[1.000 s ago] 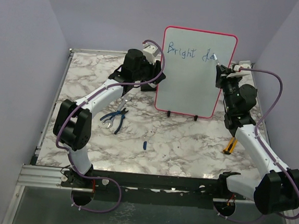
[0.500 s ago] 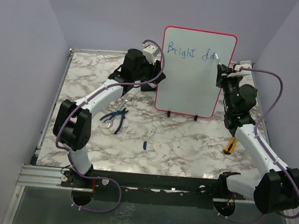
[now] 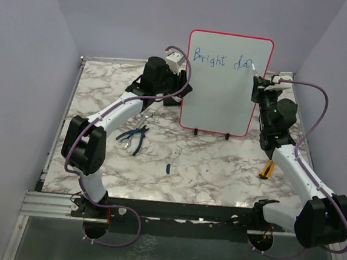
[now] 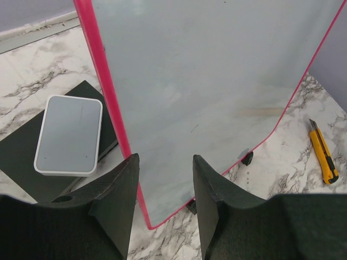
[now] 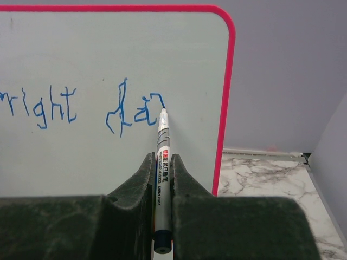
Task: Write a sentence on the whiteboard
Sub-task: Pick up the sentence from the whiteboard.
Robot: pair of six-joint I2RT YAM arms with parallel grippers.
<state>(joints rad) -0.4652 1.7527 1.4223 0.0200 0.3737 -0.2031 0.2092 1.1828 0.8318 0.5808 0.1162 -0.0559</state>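
Note:
The whiteboard (image 3: 224,104) stands upright on small black feet at the back of the marble table, red-framed. Blue marker writing (image 3: 222,60) runs along its top and reads "Bright da" (image 5: 81,108), with a fresh stroke curving off the last letter. My right gripper (image 5: 162,162) is shut on a grey marker pen (image 5: 162,157), whose tip touches the board at the end of that stroke, near the upper right corner. My left gripper (image 4: 164,162) is at the board's lower left edge (image 4: 116,135). Its jaws stand apart with the board's blank face showing between them.
Blue-handled pliers (image 3: 133,140) and a small blue cap (image 3: 167,167) lie on the table in front of the board. A yellow utility knife (image 3: 268,169) lies to the right. A white box on a black block (image 4: 69,135) sits beside the board's left edge.
The pen tip has shifted slightly right and down, adding a short blue stroke after "da". The left arm has not moved, but the board's top has shifted slightly left and back.

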